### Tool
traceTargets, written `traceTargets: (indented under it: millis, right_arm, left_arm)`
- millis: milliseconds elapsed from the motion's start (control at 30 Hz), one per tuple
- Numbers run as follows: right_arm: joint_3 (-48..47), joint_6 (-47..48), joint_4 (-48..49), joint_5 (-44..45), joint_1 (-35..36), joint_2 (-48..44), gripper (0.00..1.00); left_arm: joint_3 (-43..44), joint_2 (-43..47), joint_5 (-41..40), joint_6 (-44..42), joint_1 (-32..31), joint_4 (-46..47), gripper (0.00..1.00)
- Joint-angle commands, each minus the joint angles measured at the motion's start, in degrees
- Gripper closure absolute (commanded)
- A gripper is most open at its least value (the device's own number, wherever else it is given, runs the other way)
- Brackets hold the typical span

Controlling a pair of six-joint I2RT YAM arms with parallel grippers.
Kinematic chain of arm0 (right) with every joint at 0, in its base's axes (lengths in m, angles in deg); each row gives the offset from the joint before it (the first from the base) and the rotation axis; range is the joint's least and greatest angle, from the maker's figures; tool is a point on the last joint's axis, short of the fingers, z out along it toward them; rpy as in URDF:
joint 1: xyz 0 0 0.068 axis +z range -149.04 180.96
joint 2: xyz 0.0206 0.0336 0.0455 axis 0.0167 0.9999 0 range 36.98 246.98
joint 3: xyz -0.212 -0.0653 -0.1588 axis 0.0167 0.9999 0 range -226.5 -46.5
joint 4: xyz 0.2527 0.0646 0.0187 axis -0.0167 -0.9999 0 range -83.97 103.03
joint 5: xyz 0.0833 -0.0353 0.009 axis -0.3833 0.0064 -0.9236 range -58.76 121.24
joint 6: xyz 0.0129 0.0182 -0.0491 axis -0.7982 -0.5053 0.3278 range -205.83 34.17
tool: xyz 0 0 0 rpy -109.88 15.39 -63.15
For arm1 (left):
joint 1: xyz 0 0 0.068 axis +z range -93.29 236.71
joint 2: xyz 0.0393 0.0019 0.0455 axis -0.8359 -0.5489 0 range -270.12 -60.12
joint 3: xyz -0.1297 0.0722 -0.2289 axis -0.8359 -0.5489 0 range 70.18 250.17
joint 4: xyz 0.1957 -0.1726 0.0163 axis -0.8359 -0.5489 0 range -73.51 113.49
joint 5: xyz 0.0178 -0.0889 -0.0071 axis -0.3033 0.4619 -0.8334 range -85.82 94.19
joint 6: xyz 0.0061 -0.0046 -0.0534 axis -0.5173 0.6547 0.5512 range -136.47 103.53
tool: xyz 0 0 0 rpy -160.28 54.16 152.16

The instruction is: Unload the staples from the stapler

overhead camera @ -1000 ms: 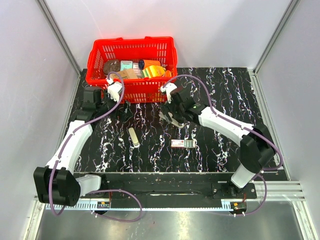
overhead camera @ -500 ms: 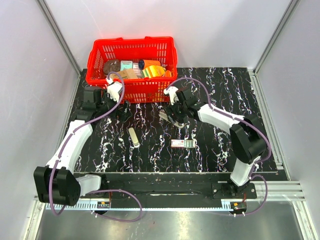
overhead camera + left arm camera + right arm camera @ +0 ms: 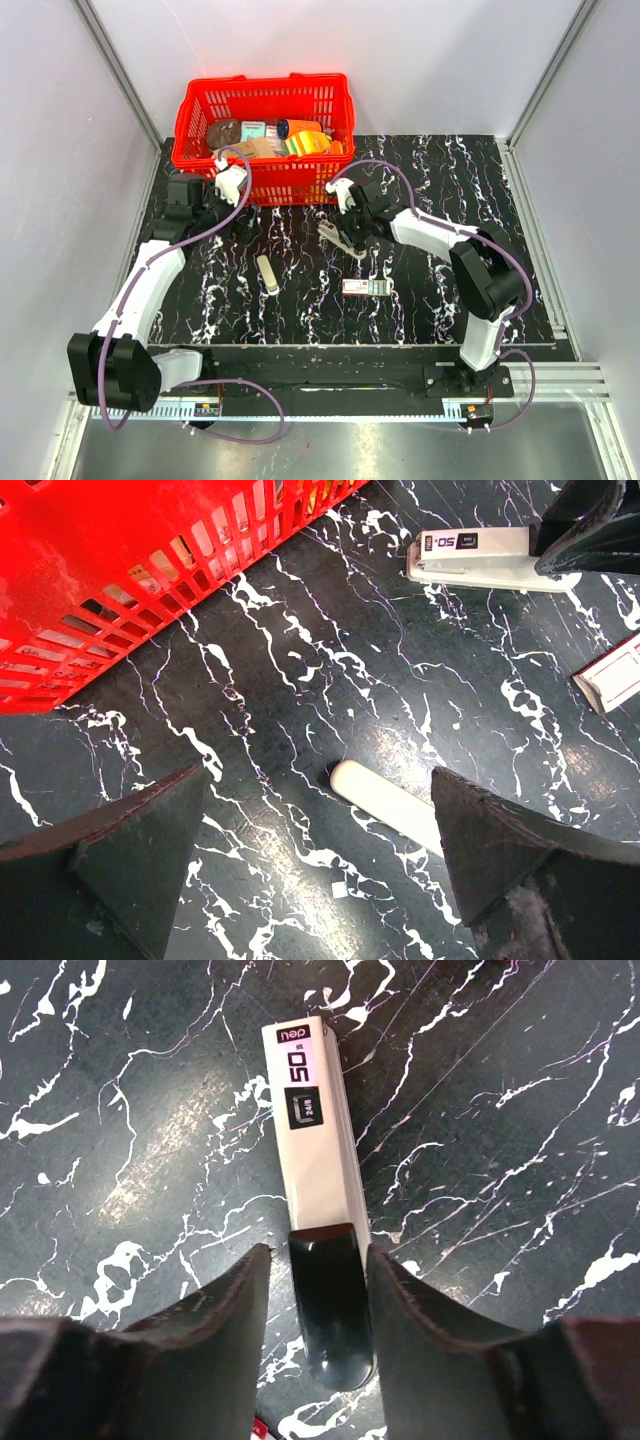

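Note:
The stapler (image 3: 339, 238) lies flat on the black marble table just in front of the basket, cream on top with a glossy black rear end (image 3: 335, 1310). My right gripper (image 3: 318, 1253) is down over that black end, one finger on each side. A thin gap shows at the left finger and hardly any at the right. In the top view the right gripper (image 3: 351, 230) covers the stapler's right part. My left gripper (image 3: 320, 790) hangs wide open and empty above the table, left of the stapler (image 3: 490, 558). The staples are hidden.
A red basket (image 3: 262, 182) full of goods stands at the back, its wall (image 3: 100, 540) close to the left gripper. A beige oblong block (image 3: 267, 274) lies under the left gripper. A small red-and-white box (image 3: 365, 287) lies in front of the stapler.
My right gripper has moved slightly towards the front and down over the stapler's black end, and its jaws have narrowed from wide open to close around it. The left arm has stayed still.

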State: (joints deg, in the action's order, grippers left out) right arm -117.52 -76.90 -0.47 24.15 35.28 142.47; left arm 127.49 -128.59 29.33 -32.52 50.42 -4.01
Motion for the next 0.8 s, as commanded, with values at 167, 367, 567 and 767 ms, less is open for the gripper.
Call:
traceTargets:
  millis: [167,367,567,767]
  right_arm:
    - [0.1,-2.2,-0.4,0.5,-0.2,1.4,0.5]
    - [2.7,-5.1,2.5,0.6,0.0,-1.2,0.67]
    - [10.1,-13.7,10.8,3.9,2.1,-9.1,0.95]
    - [15.1,-21.9,19.2,10.7,6.4,-17.2,1.0]
  left_arm:
    - [0.3,1.9,1.2,-0.5,0.0,1.2,0.01]
    - [0.2,1.6,1.5,0.1,-0.2,1.1,0.01]
    - [-4.0,1.3,-4.0,1.0,-8.2,5.9,0.01]
    - [-6.4,-2.4,0.2,6.8,-14.2,13.3,0.01]
